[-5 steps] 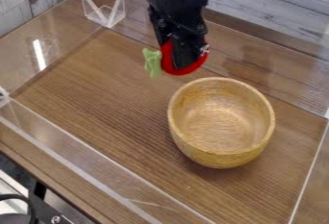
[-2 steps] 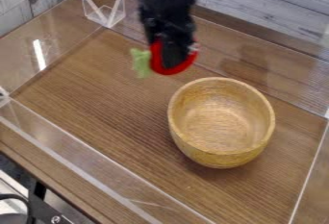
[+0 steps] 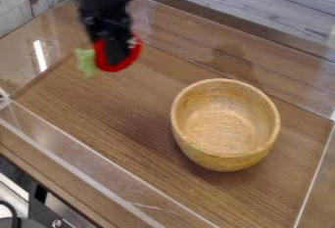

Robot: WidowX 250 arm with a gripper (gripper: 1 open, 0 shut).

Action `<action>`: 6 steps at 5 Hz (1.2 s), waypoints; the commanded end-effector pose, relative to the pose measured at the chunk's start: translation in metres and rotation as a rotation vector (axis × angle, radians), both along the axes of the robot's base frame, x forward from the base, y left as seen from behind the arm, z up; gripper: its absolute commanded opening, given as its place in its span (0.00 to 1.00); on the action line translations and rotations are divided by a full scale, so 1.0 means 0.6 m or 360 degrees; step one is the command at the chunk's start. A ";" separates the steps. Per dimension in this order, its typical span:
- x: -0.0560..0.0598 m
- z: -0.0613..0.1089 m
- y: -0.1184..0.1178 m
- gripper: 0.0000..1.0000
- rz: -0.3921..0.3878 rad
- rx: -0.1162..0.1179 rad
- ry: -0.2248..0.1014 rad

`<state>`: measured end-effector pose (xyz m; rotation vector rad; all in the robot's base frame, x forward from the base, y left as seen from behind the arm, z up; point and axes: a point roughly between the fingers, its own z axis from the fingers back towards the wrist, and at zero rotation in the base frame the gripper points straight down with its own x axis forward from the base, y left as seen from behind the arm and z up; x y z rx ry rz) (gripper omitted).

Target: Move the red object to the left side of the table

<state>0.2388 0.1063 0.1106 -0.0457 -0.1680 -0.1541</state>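
The red object [image 3: 118, 58] is a small bright-red toy fruit with a green leafy end [image 3: 85, 61] sticking out to its left. It hangs just above the brown wood-grain table [image 3: 118, 124], held between the black fingers of my gripper [image 3: 113, 52], which points straight down and is shut on it. The gripper is over the left part of the table, well left of the wooden bowl. The image is motion-blurred around the arm.
A round light wooden bowl [image 3: 226, 124] sits on the right half of the table. Low clear acrylic walls [image 3: 53, 144] border the tabletop on all sides, with the left wall close to the gripper.
The gripper has carried the red object leftward across the table, away from the bowl and toward the left wall. The bowl has stayed put.
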 end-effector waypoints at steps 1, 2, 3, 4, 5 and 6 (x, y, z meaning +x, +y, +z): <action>0.002 -0.010 0.047 0.00 0.0050 0.0036 -0.0022; 0.009 -0.035 0.068 0.00 0.0072 0.0041 -0.0002; 0.023 -0.057 0.088 0.00 0.0098 0.0046 0.0010; 0.036 -0.077 0.106 0.00 0.0121 0.0045 0.0021; 0.046 -0.092 0.122 0.00 0.0148 0.0039 0.0036; 0.052 -0.101 0.134 0.00 0.0174 0.0024 0.0049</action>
